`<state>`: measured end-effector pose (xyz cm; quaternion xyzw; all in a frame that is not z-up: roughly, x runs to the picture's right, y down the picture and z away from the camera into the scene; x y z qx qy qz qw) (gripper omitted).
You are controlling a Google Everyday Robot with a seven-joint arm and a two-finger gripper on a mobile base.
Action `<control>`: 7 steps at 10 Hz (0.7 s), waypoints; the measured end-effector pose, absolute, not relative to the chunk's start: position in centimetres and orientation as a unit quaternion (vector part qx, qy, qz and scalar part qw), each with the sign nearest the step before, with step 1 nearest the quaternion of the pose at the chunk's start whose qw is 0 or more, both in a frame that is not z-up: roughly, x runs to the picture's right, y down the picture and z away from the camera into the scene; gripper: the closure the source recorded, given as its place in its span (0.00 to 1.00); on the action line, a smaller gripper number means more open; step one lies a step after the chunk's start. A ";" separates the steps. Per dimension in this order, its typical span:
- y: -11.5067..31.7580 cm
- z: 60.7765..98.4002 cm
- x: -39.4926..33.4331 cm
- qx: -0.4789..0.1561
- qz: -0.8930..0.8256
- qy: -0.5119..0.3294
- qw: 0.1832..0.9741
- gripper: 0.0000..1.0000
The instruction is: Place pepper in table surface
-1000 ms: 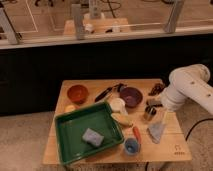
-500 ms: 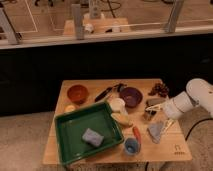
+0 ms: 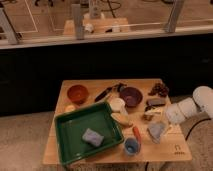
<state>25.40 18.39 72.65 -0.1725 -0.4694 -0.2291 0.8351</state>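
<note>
The small red-orange pepper (image 3: 136, 133) lies on the light wooden table surface (image 3: 165, 149), just right of the green tray (image 3: 67, 142) and above the blue cup (image 3: 131, 146). My gripper (image 3: 150, 114) is at the end of the white arm (image 3: 186, 107) that reaches in from the right. It hangs low over the table's right side, to the upper right of the pepper and apart from it. Nothing shows in it.
The green tray holds a grey sponge (image 3: 92, 137). An orange bowl (image 3: 77, 93), purple bowl (image 3: 131, 96), white cup (image 3: 117, 105), pale tan oblong food (image 3: 121, 119), grey-blue bag (image 3: 156, 130) and dark items (image 3: 159, 89) also stand on the table. A dark wall is behind.
The white arm has dropped lower and swung toward the table's right edge. The pepper lies still beside the tray.
</note>
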 end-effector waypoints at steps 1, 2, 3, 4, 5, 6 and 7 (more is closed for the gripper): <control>18.4 72.8 24.5 -0.175 -0.250 -0.443 0.843 0.20; 18.7 73.0 23.2 -0.176 -0.285 -0.408 0.850 0.20; 19.0 73.0 22.2 -0.179 -0.312 -0.381 0.852 0.20; 19.4 72.7 21.8 -0.182 -0.333 -0.368 0.849 0.20; 20.0 71.9 21.3 -0.183 -0.356 -0.361 0.842 0.20; 20.7 71.3 21.0 -0.183 -0.378 -0.357 0.834 0.20; 21.1 70.9 20.6 -0.182 -0.404 -0.353 0.824 0.20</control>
